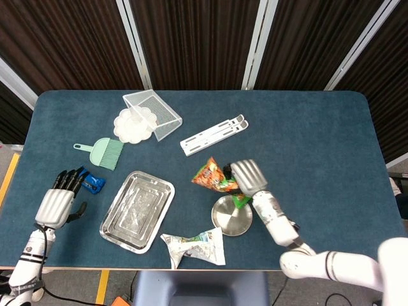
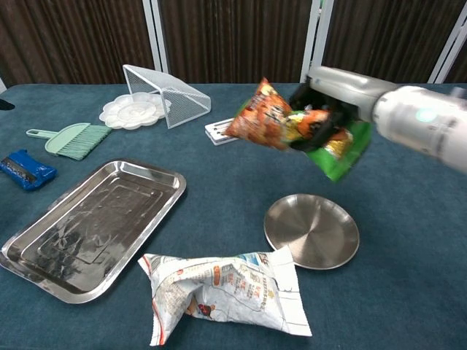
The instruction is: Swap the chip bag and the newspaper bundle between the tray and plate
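My right hand grips the orange and green chip bag and holds it in the air just above the far edge of the round metal plate. The plate is bare. The crumpled newspaper bundle lies on the table near the front edge, between the plate and the rectangular metal tray. The tray holds nothing. My left hand hovers at the table's left edge with fingers apart, holding nothing, beside a blue packet.
A white folding stand lies behind the chip bag. At the back left are a wire basket, a white flower-shaped palette and a green hand brush.
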You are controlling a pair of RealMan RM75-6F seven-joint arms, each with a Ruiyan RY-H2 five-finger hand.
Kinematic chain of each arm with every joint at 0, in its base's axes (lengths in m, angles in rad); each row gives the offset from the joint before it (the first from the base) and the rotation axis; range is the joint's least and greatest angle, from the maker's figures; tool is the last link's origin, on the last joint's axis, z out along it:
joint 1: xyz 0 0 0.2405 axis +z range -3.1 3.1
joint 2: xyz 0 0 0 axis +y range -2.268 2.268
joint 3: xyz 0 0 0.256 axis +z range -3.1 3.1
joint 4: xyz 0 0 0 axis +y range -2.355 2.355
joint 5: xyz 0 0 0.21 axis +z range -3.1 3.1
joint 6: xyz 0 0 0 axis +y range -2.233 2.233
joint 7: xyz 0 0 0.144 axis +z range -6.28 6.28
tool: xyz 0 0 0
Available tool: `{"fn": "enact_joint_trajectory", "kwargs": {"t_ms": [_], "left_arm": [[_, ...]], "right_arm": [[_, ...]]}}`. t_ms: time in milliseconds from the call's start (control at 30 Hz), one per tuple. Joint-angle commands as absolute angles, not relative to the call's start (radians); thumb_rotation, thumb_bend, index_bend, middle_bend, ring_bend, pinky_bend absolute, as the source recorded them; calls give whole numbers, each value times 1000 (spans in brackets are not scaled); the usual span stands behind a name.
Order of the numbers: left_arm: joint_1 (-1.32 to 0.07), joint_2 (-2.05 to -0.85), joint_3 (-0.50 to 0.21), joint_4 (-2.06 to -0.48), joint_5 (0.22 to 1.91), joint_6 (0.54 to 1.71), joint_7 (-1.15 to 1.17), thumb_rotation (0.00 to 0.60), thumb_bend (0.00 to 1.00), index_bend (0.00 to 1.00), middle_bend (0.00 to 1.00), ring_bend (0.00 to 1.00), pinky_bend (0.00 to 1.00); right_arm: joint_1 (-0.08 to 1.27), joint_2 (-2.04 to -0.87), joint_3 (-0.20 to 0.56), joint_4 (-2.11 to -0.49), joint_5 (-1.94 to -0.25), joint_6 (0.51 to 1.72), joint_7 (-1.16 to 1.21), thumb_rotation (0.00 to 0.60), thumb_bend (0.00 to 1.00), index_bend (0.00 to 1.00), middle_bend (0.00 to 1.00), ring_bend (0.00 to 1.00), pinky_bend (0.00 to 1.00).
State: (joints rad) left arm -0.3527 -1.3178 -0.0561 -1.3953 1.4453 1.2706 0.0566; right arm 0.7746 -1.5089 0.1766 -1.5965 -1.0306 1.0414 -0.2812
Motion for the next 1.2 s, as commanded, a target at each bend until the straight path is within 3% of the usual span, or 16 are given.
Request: {"fn": "enact_joint_trajectory", "kwargs": {"t_ms": [33, 267, 333, 433, 500, 600, 700, 867, 1067, 1200], "left_arm": [[-355, -1325, -49, -1415, 1458, 1272, 81, 600, 427, 0, 0, 0, 0], [-355, -1329, -45, -1437, 1460, 1265, 98, 600, 427, 0, 0, 0, 0], [-355, -1329, -44, -1438, 1459, 1263, 98, 600, 427, 0, 0, 0, 0], [-352, -1328, -40, -1443, 1451, 1253, 88, 600, 427, 0, 0, 0, 0], [-351, -1320, -40, -1454, 1439, 1240, 75, 600, 427, 0, 0, 0, 0], [-352, -1314, -40, -1457, 1435, 1233, 73, 600, 427, 0, 0, 0, 0], [-354, -1308, -37, -1466, 1447, 1235, 72, 600, 427, 0, 0, 0, 0], [-363, -1281, -23, -1510, 1490, 1231, 53, 600, 426, 0, 0, 0, 0], [-421, -1249, -2, -1570, 1565, 1164, -7, 600, 426, 0, 0, 0, 0], [-461, -1231, 17, -1626, 1599, 1103, -66, 600, 427, 0, 0, 0, 0]], "right_arm": [[687, -1450, 70, -1600, -1134, 1016, -185, 600, 404, 855, 669, 758, 891], [643, -1501, 43, -1521, -1238, 1012, -17, 600, 404, 769, 669, 704, 825], [639, -1510, 39, -1507, -1261, 1015, 1, 600, 403, 701, 652, 665, 791], [637, -1510, 25, -1503, -1299, 985, 60, 600, 396, 417, 534, 504, 647], [644, -1489, 15, -1516, -1287, 939, 51, 600, 303, 176, 379, 346, 496], [651, -1463, 19, -1542, -1252, 898, 35, 600, 154, 2, 180, 144, 292], [654, -1425, 23, -1586, -1222, 861, 37, 600, 75, 0, 52, 23, 176], [602, -1315, 15, -1695, -1306, 925, 131, 600, 42, 0, 0, 0, 99], [455, -1174, -40, -1737, -1519, 1184, 289, 600, 41, 0, 0, 0, 6], [335, -1153, -76, -1678, -1577, 1368, 276, 600, 40, 0, 0, 0, 0]]}}
